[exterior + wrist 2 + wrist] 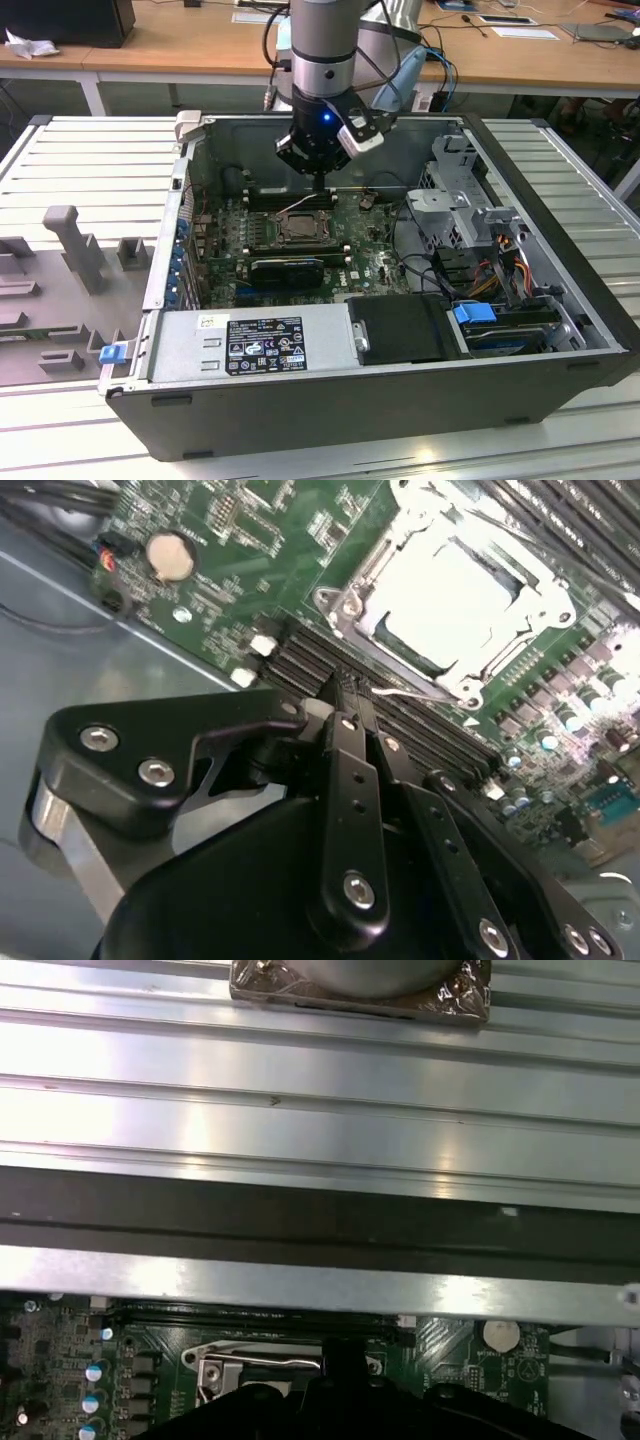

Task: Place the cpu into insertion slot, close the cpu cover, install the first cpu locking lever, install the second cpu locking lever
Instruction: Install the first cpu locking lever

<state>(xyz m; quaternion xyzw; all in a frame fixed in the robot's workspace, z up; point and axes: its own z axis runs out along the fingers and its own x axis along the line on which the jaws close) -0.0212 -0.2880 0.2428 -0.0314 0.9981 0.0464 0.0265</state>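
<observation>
Cpu [450,590] already sits in the insertion slot [272,240], its pale face showing bright through the window of the cpu cover [350,605], which we judge to be lying flat over it.

Starting at the exterior view's left, we see the computer case [160,250] lying open on the ribbed table [90,150]. The green board lies inside, with the socket near its middle and a long black card [285,270] just on its near side.

A thin pale locking lever [296,205] lies along the socket's far edge, between the socket and the black memory slots [310,660]. Its long axis runs left to right in the exterior view, and its right-hand end climbs toward the fingertips.

The gripper [318,183] hangs just above that end, on the far side of the socket and a little right of its middle. In the second wrist view its fingers [352,740] are drawn together to a narrow point, and the lever [410,694] starts right at that tip. It is not pinched, but we cannot tell whether it is touched.

So the socket lies just near of the hand, and the lever runs away from it leftward. Further right stands the metal drive cage [455,190], well apart from the work.
</observation>
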